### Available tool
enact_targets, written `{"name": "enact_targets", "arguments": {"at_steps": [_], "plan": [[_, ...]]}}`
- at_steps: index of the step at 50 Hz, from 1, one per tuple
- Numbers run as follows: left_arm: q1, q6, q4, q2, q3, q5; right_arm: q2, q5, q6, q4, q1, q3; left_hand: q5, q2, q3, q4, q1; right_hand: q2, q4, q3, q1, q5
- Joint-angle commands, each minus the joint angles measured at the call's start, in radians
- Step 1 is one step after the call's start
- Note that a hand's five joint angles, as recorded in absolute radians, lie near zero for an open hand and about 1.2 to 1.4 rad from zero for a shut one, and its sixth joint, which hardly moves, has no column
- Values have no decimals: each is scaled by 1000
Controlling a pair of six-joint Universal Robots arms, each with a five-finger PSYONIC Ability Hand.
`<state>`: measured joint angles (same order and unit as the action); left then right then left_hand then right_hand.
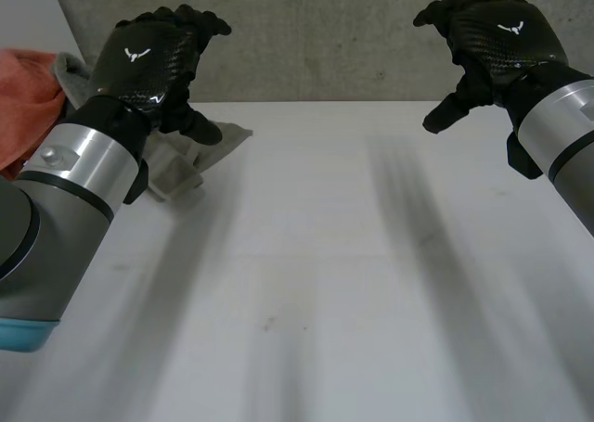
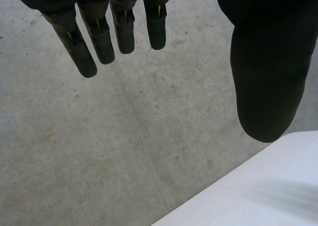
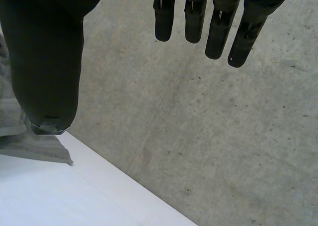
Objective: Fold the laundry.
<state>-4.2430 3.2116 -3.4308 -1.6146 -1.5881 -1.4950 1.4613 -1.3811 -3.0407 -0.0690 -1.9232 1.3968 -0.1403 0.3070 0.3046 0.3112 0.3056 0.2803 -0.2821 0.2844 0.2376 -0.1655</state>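
The grey cloth lies crumpled at about 10 o'clock on the surface, partly hidden behind the left hand. An orange cloth is just beside it, toward 9 o'clock. Both hands are raised, fingers loose, holding nothing; the right hand is at 2 o'clock, well apart from the cloth.

The risks, I think, are catching a bunched fold instead of an edge, dragging the orange cloth along, or pushing the cloth off the far side.

The visible part of the grey cloth seems to run from 8 to 2 o'clock, with one corner pointing to 2 o'clock.
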Motion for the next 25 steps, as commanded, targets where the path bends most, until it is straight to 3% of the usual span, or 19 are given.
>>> {"name": "enact_targets", "arguments": {"at_steps": [1, 15, 19, 25], "plan": [[-26, 16, -2, -2, -10, 1, -1, 2, 2, 0, -2, 10, 140, -132, -130, -137, -131, -106, 108, -110, -63, 165], [-40, 33, -7, -14, -3, 13, -1, 4, 2, 0, -2, 10, 140, -132, -130, -137, -131, -106, 108, -110, -63, 165], [-69, 118, -10, -99, 25, 15, -9, 5, 3, 0, -3, 10, 137, -129, -126, -133, -127, -106, 108, -110, -63, 165], [-147, 388, -40, -275, 99, 15, -10, 8, 3, -2, -3, 10, 140, -132, -130, -137, -131, -106, 108, -110, -63, 165]]}}
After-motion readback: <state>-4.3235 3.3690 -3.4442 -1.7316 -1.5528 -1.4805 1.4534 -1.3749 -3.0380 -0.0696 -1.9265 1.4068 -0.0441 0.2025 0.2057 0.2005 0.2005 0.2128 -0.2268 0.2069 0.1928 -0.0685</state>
